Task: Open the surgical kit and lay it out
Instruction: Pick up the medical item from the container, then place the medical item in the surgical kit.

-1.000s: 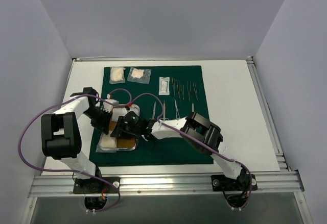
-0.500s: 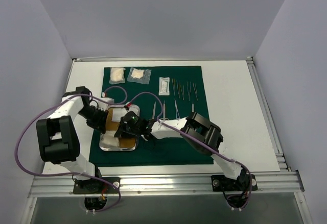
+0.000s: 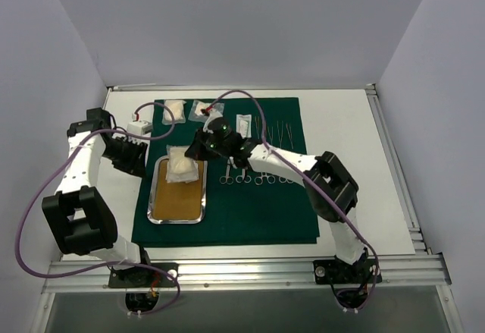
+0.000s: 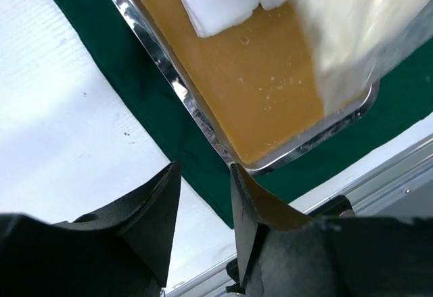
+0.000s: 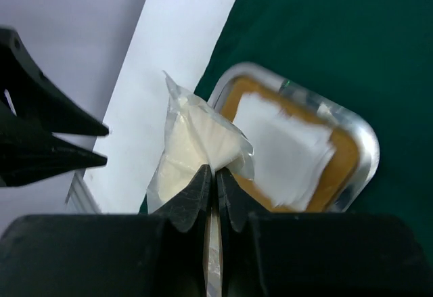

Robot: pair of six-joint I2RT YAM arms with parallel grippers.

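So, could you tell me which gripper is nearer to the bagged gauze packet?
Right: the right gripper is shut on an edge of the gauze packet. The left gripper is open, apart, left of the tray.

I'm holding left gripper [image 4: 205, 168] parted, arm bending out left; right gripper [image 5: 211, 172] pinching a packet [image 5: 196, 141], arm reaching forward-left.

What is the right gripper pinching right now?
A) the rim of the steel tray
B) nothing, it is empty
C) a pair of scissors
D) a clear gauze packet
D: the right wrist view shows the right gripper shut on the edge of the clear gauze packet, held up over the far end of the steel tray.
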